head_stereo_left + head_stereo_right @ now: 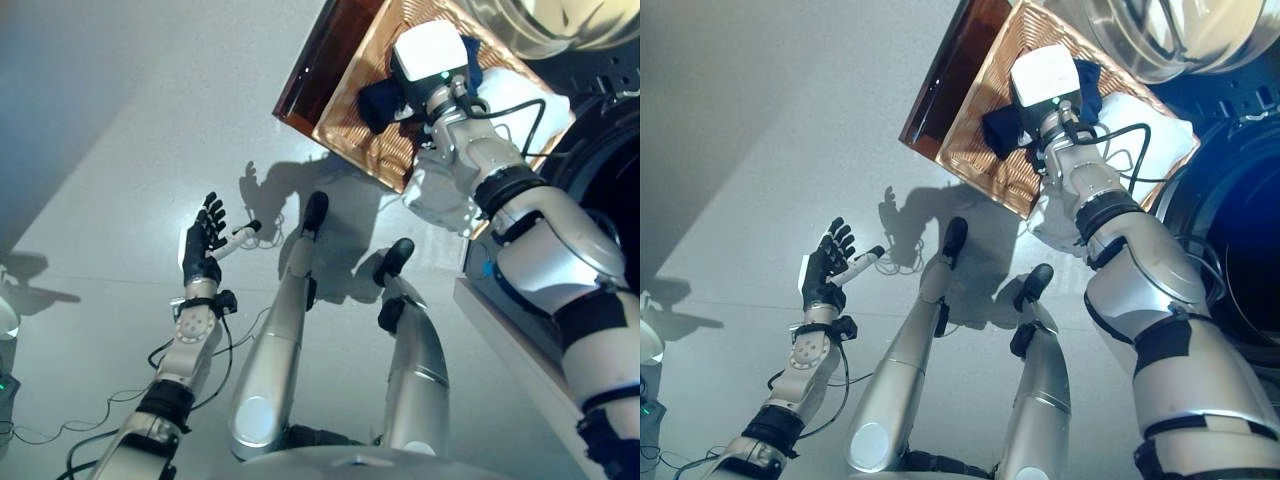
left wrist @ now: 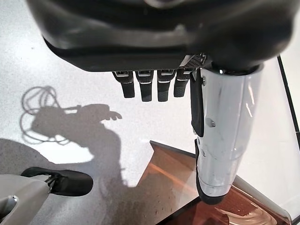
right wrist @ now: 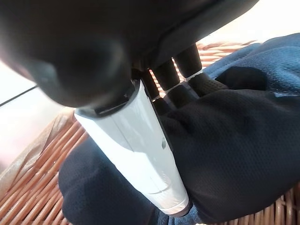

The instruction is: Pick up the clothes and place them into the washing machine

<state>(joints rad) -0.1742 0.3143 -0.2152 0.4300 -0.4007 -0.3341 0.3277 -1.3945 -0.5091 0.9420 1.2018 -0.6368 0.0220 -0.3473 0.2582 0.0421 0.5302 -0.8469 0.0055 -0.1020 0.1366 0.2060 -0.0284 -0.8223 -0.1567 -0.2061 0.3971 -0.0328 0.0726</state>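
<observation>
The right hand [image 3: 164, 93] is deep in the wicker basket [image 1: 370, 150], because the dark garment [image 3: 234, 140] lies there and must be taken out before it goes to the washing machine [image 1: 1230, 250] just beside. Its fingers and white-covered thumb are curled into the cloth, so it grips the garment. The left hand [image 1: 203, 243] hangs over the floor [image 1: 120, 130] with straight fingers, holding nothing.
</observation>
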